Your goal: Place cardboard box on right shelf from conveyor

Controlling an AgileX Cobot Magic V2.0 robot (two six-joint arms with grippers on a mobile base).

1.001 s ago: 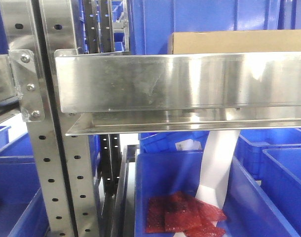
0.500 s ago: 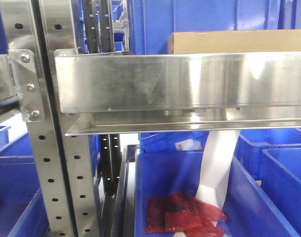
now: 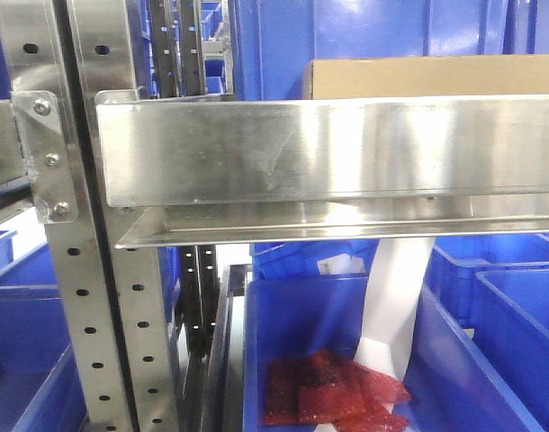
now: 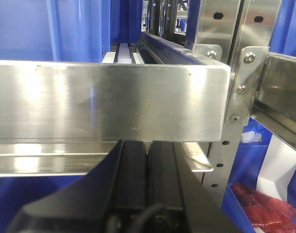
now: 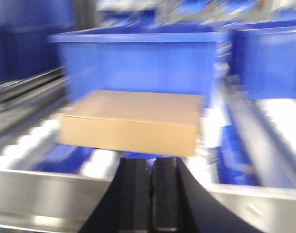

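The tan cardboard box (image 3: 436,76) rests on the right shelf (image 3: 328,148), its lower part hidden behind the shelf's tall steel front lip. In the blurred right wrist view the box (image 5: 131,121) lies flat on the shelf's rollers, just beyond the lip (image 5: 46,191). My right gripper (image 5: 150,165) is shut and empty, a short way in front of the box and apart from it. My left gripper (image 4: 148,145) is shut with nothing in it, its tips right under the lip of another steel shelf (image 4: 109,102). The conveyor is out of view.
Blue plastic bins (image 3: 364,27) stand behind the box and below the shelf. One lower bin holds red packets (image 3: 333,391) and a white paper strip (image 3: 396,306). A perforated steel upright (image 3: 76,297) with a bolted bracket (image 3: 45,157) stands at the left.
The shelf and box have drifted a few pixels to the left in the front view. The box stays in place on the shelf.
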